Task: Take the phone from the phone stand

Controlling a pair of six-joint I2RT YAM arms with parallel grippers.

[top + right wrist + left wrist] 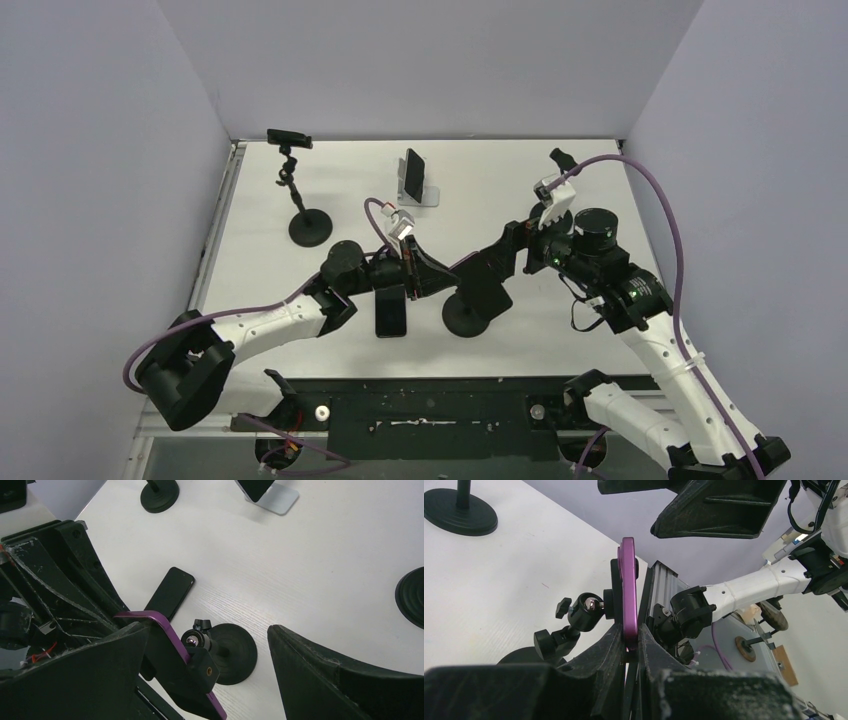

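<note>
White surface [500, 200], centre: purple phone [628, 590] sits clamped in phone stand [235, 652]; left claw [628, 640] pinched tight on the phone's edge; right claw [207, 630] spread wide near the stand.

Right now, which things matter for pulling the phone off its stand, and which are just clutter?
In the job: purple phone, its stand, left gripper shut on that phone.
Lying about: black phone lying flat, propped phone at the back, tall stand back left.
</note>
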